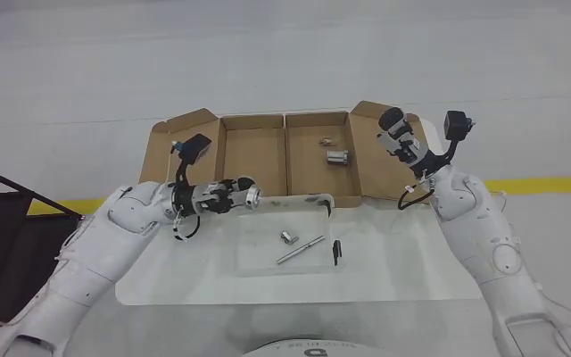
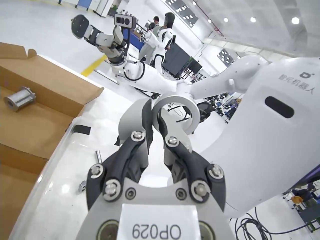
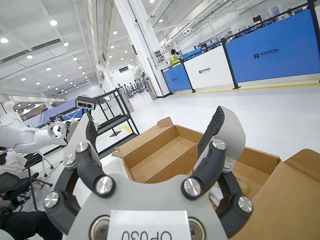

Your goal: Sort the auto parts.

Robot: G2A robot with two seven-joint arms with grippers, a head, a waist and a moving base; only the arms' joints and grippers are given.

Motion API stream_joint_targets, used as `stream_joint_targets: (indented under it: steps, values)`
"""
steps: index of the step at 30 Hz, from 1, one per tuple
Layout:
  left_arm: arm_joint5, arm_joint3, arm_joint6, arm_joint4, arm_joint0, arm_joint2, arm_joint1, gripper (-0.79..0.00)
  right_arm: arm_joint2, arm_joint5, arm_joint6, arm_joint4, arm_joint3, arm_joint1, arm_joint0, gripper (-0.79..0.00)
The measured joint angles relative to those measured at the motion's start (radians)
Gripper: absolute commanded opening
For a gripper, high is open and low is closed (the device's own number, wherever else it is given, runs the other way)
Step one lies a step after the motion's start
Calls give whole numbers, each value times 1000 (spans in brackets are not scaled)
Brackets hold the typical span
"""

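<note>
Auto parts logged in 3 spots: box, tray, left end effector.

Box: cardboard box point(image 1: 254, 165), flaps open, at far side of bench point(image 1: 401, 259); 2 compartments side by side. Found in compartment nearer right arm: silver cylinder point(image 1: 336, 157) lying on its side w/ a bore visible in one end, plus small part point(image 1: 326, 140) just beyond it, the two apart. Small part too small to ID.

Tray: clear tray point(image 1: 259, 254) flat on bench, just on robot's side of box. Found inside: small nut point(image 1: 288, 237) approx. mid-tray; thin rod point(image 1: 300, 250) lying flat just beside nut, on robot's side of it. Contact betw. nut and rod: can't tell. Black piece point(image 1: 336, 252) at tray's right edge; in or just outside tray: can't tell.

Left end effector point(image 2: 153, 112): fingers pressed together on wall of metal ring point(image 2: 175, 99), pinching it. Held off bench, over far left corner of tray, close to box's near wall.

Right end effector point(image 3: 154, 115): fingers spread wide. Held high, over box's right flap, well apart from tray and from left end effector.
</note>
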Motion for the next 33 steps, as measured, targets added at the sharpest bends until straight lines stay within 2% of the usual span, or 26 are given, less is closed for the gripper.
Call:
stream_joint_targets:
  steps: [4, 7, 9, 10, 11, 14, 15, 18, 23, 27, 30, 33]
  values:
    - [17, 8, 20, 15, 4, -12, -1, -785, 0, 0, 0, 0, 0, 0, 0, 0]
    - [83, 33, 152, 144, 16, -79, -1, -785, 0, 0, 0, 0, 0, 0, 0, 0]
    - [191, -5, 315, 348, 42, -149, -2, -785, 0, 0, 0, 0, 0, 0, 0, 0]
    - [260, -48, 399, 463, 64, -175, -3, -785, 0, 0, 0, 0, 0, 0, 0, 0]
    - [367, -123, 516, 626, 105, -198, -5, -785, 0, 0, 0, 0, 0, 0, 0, 0]
    - [566, -282, 727, 938, 209, -202, -11, -785, 0, 0, 0, 0, 0, 0, 0, 0]
    - [586, -306, 756, 990, 227, -205, -11, -785, 0, 0, 0, 0, 0, 0, 0, 0]
    - [586, -344, 792, 1029, 255, -219, -14, -785, 0, 0, 0, 0, 0, 0, 0, 0]
    - [648, -374, 826, 1079, 270, -225, -23, -785, 0, 0, 0, 0, 0, 0, 0, 0]
    - [744, -397, 876, 1180, 296, -232, -30, -785, 0, 0, 0, 0, 0, 0, 0, 0]
    - [809, -407, 873, 1243, 308, -235, -35, -785, 0, 0, 0, 0, 0, 0, 0, 0]
    - [918, -430, 865, 1345, 311, -230, -42, -785, 0, 0, 0, 0, 0, 0, 0, 0]
